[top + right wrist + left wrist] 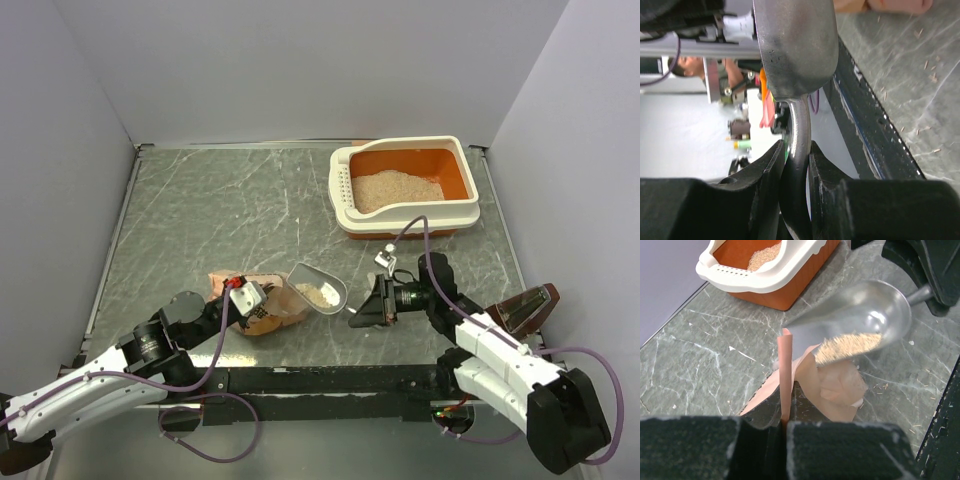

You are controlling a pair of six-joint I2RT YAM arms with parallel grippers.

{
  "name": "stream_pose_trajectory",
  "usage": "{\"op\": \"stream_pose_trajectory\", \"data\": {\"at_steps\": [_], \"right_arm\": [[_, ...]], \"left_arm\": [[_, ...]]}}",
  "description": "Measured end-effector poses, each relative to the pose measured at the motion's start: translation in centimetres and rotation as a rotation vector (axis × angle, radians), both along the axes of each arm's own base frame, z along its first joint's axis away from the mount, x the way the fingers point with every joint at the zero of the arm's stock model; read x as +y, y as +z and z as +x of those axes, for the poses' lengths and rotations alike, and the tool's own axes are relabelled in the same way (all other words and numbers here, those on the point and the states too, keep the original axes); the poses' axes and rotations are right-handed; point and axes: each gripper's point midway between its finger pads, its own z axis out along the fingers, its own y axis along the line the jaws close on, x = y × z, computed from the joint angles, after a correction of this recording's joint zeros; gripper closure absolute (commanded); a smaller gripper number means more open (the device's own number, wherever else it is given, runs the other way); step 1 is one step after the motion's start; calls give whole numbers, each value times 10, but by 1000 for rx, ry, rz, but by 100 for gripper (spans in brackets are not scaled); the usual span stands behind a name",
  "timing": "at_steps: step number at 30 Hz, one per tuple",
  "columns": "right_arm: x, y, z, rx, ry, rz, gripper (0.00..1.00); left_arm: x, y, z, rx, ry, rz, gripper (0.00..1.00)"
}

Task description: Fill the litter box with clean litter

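The left pincer (785, 424) pinches the bag (836, 390) by its upright edge. The right pincer (797, 165) clamps the scoop (875, 305) handle, litter (852, 346) inside; bare table (220, 210) lies ahead toward the litter box (400, 214).

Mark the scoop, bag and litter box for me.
scoop (320, 286): top external view, on the bowl.
bag (837, 390): left wrist view, on its crumpled side.
litter box (345, 186): top external view, on the perforated strip of the rim.
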Motion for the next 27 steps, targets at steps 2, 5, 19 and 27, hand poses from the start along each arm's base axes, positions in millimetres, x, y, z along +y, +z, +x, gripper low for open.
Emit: {"op": "stream_pose_trajectory", "data": {"at_steps": [2,5,19,27], "right_arm": [[-1,5,7,-11,-34,0,100],[-1,17,21,-25,-83,-1,100],[-22,87,150,-74,-470,-25,100],[-84,87,236,-121,-746,-197,100]], "left_arm": [[0,0,0,1,0,2,99],[0,-1,0,2,1,2,99],[0,-1,0,2,2,1,99],[2,3,-1,-6,4,-11,99]]}}
